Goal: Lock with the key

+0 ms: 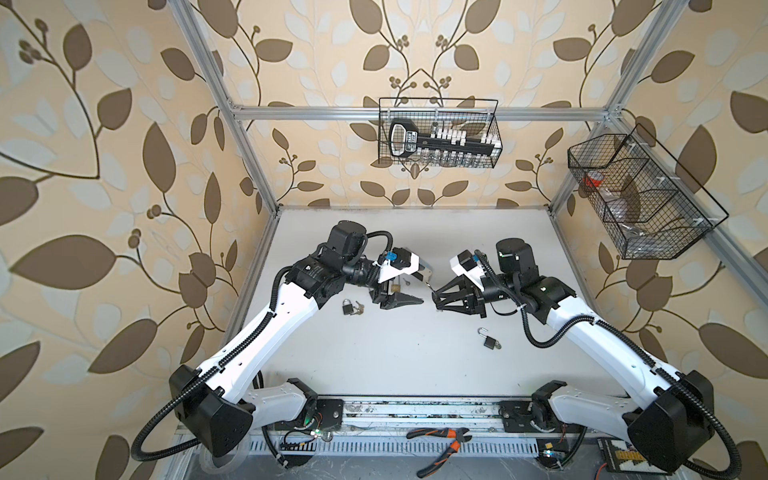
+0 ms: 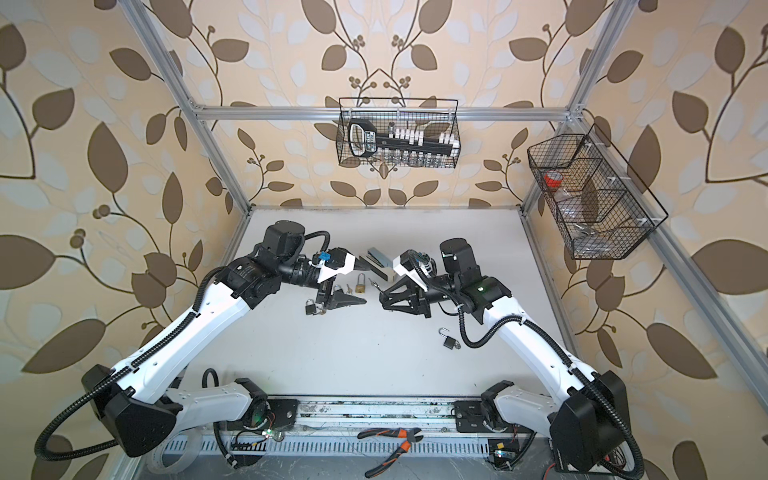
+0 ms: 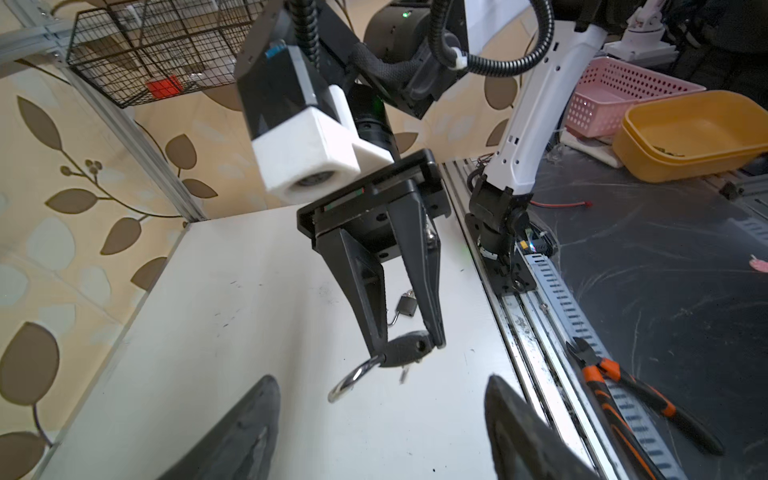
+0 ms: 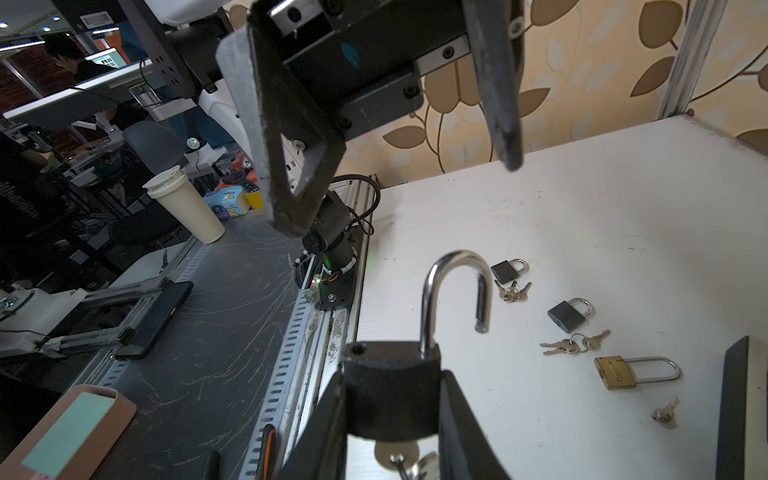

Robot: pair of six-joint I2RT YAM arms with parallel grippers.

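Black padlock (image 4: 390, 395), shackle (image 4: 457, 254) sprung open, was clamped by its body in the right pincer (image 3: 409, 347); left pincer (image 4: 399, 195) faced it, jaws wide apart, empty, above the tabletop (image 4: 582, 208).

The right tool (image 3: 409, 347) is gripping a dark padlock (image 3: 398, 353), its shackle (image 3: 348, 380) hanging open, facing the left tool (image 3: 382, 381), whose jaws are standing wide apart. A 2nd padlock (image 3: 405, 306) is lying on the white worktop (image 3: 249, 291) beyond.
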